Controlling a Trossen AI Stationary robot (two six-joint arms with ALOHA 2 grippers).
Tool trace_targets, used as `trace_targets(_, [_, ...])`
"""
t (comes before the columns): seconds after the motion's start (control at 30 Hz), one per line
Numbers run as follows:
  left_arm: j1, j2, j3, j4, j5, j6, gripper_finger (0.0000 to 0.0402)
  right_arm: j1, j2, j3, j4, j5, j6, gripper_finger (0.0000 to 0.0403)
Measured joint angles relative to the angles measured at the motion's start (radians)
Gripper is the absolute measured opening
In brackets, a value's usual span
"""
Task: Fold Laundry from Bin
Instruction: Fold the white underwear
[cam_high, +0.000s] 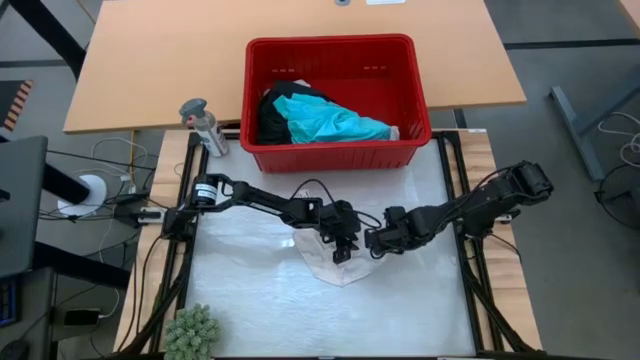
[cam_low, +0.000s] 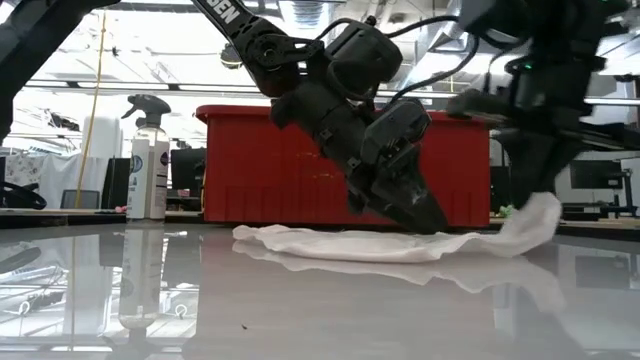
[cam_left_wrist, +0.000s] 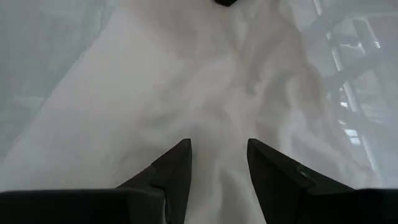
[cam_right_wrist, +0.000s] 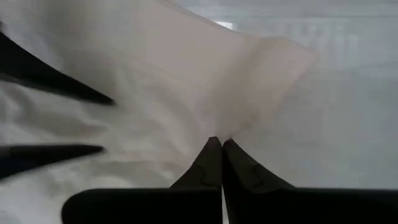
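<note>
A small white garment (cam_high: 335, 266) lies crumpled mid-table on the glossy mat, its right end raised (cam_low: 533, 218). My left gripper (cam_left_wrist: 217, 155) slants down onto it with its fingers apart and a ridge of cloth between them. My right gripper (cam_right_wrist: 221, 144) is shut on the garment's right end, just right of the left gripper (cam_high: 343, 252). The red bin (cam_high: 335, 50) stands at the far edge, and a turquoise shirt (cam_high: 335, 122) and black clothing (cam_high: 272, 118) lie inside it. My left gripper sets its open fingertips (cam_low: 428, 222) down on the middle of the white garment, slanting from the upper left. The cloth under them is wrinkled into a raised ridge. My right gripper pinches the garment's right end (cam_right_wrist: 245, 118) between its two shut fingers, from above and pointing steeply down. That end is lifted off the mat (cam_low: 533, 218), and the cloth slopes down slack toward the left gripper.
A spray bottle (cam_high: 205, 125) stands at the far left beside the bin. A green spiky plant-like thing (cam_high: 190, 330) sits at the near left corner. Free mat (cam_high: 250, 290) lies on the near side and to the left and right of the garment.
</note>
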Motion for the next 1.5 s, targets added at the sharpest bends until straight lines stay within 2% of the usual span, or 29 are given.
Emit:
trace_targets(0.2, [0.022, -0.075, 0.0, -0.082, 0.019, 0.007, 0.0145, -0.06, 0.0, 0.057, 0.014, 0.001, -0.113, 0.0022])
trace_targets(0.6, [0.103, -0.325, 0.001, -0.608, -0.104, 0.14, 0.0145, -0.095, 0.009, 0.068, 0.124, 0.026, -0.211, 0.0022])
trace_targets(0.73, [0.134, -0.361, 0.002, -0.728, -0.195, 0.127, 0.0144, -0.102, 0.009, 0.068, 0.143, 0.034, -0.225, 0.0022])
trace_targets(0.9, [0.166, -0.364, 0.0, -0.876, -0.184, 0.104, 0.0144, -0.102, 0.009, 0.068, 0.22, 0.041, -0.262, 0.0022])
trace_targets(1.13, [0.168, -0.373, 0.0, -0.896, -0.178, 0.101, 0.0144, -0.113, 0.009, 0.068, 0.276, 0.062, -0.296, 0.0022])
trace_targets(1.5, [0.166, -0.47, 0.0, -0.895, -0.195, 0.091, 0.0144, -0.161, 0.009, 0.068, 0.3, 0.057, -0.371, 0.0022])
